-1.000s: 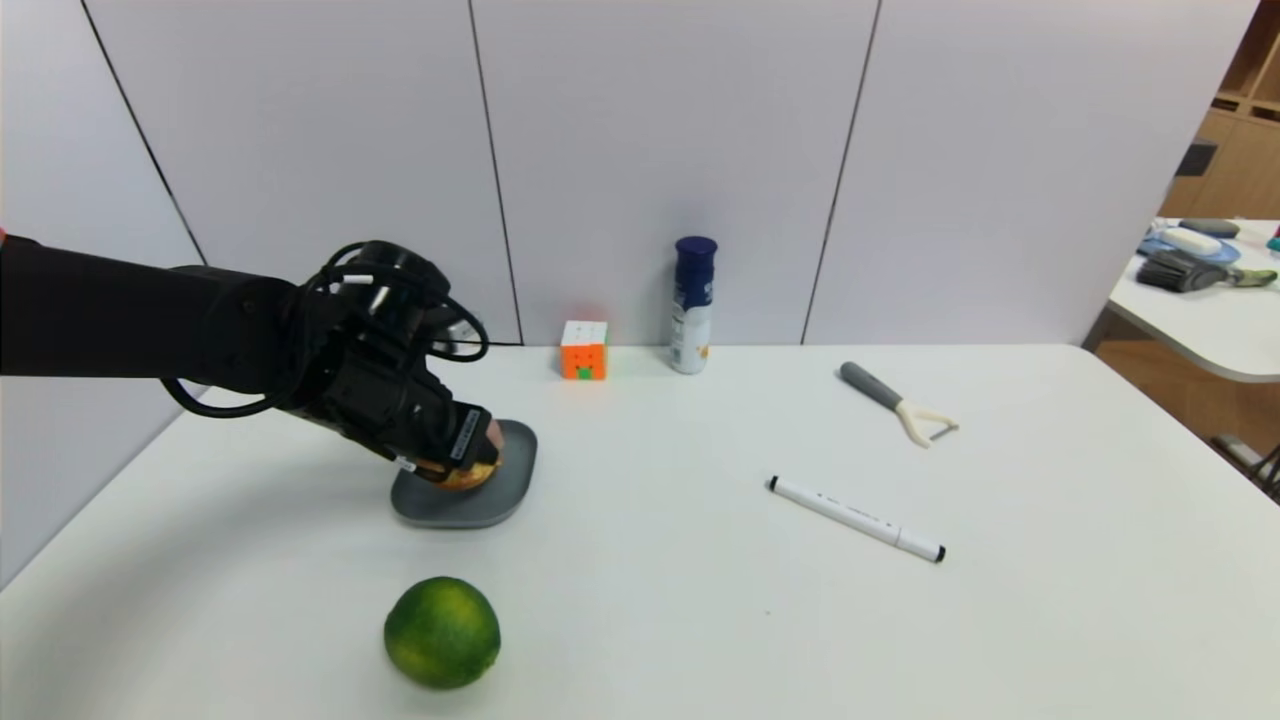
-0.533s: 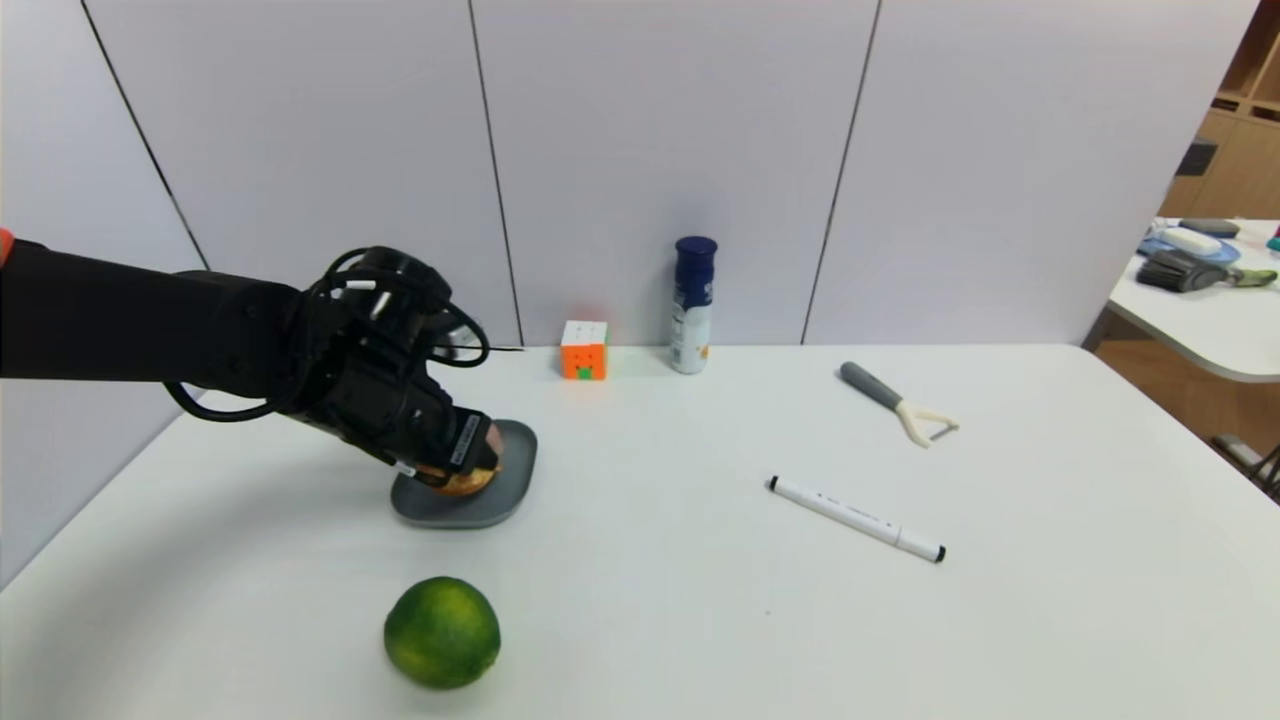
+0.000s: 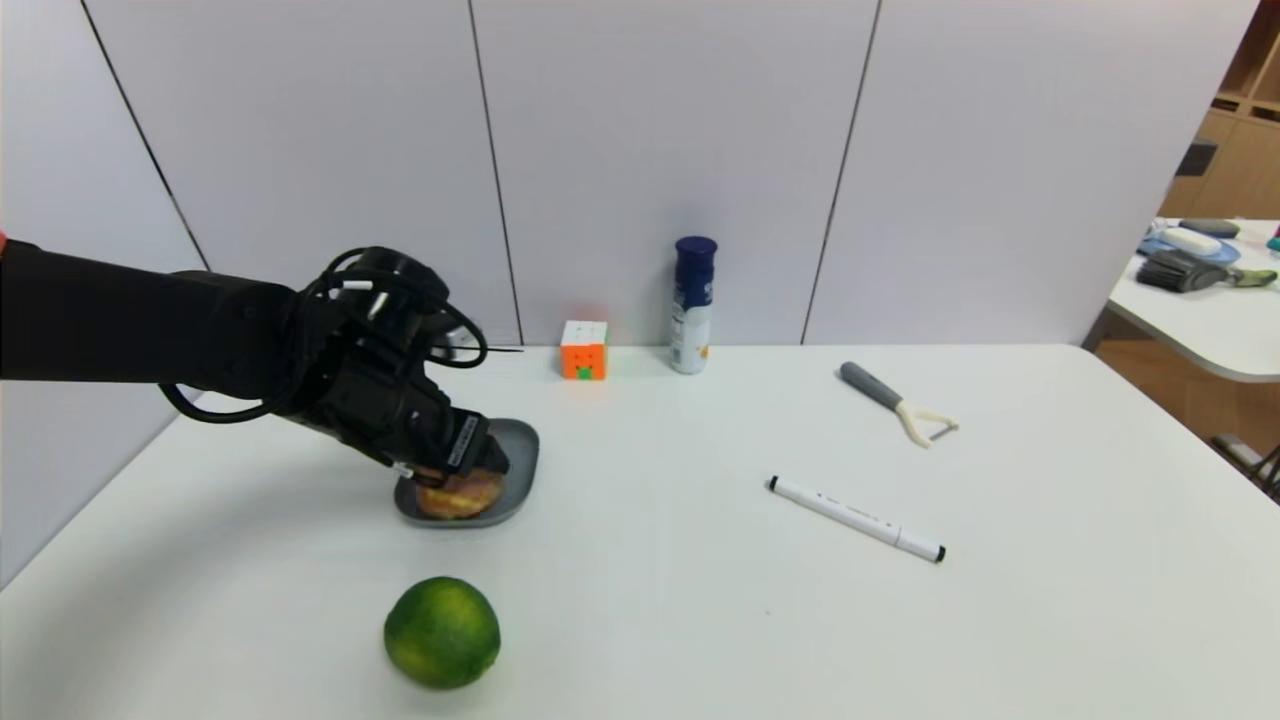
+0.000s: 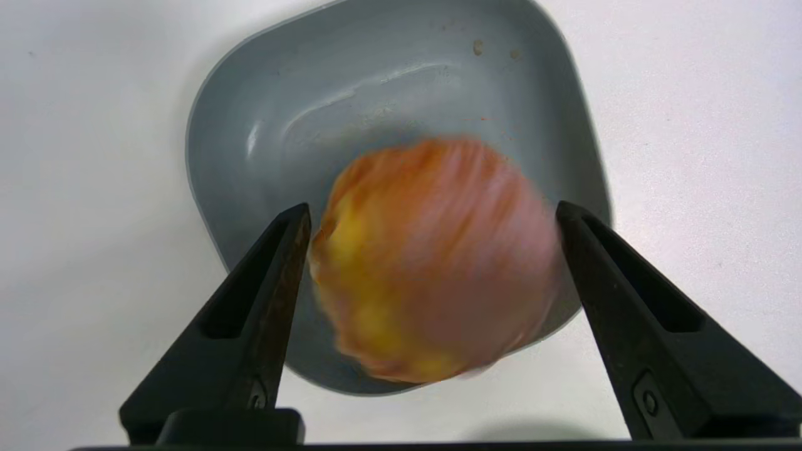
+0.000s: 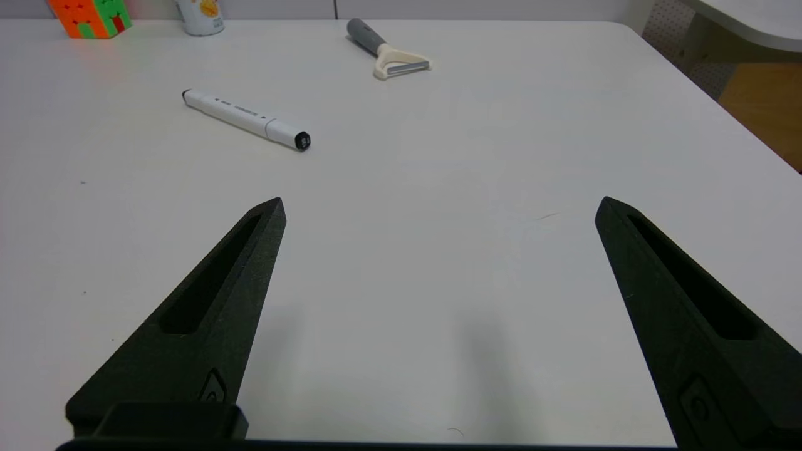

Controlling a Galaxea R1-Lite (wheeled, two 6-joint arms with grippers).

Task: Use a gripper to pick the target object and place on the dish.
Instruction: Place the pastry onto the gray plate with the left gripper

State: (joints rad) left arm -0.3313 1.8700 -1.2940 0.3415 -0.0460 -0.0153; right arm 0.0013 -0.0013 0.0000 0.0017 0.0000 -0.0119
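The target object (image 3: 460, 495) is a pinkish-brown and orange bun with a yellow seam. It sits in the grey dish (image 3: 525, 450) at the table's left. My left gripper (image 3: 468, 462) hangs just above it, open. In the left wrist view the target object (image 4: 432, 263) is blurred between the spread fingers (image 4: 276, 275) of the left gripper (image 4: 432, 207), over the near part of the dish (image 4: 376, 75). My right gripper (image 5: 438, 200) is open with nothing in it, low over bare table, and is out of the head view.
A green round fruit (image 3: 441, 632) lies near the front edge, in front of the dish. A colour cube (image 3: 584, 350) and a blue-capped bottle (image 3: 692, 305) stand by the back wall. A peeler (image 3: 897, 403) and a white marker (image 3: 856, 519) lie to the right.
The left gripper's jaws have opened off the target object, which has dropped lower into the dish. The arm itself has barely moved.
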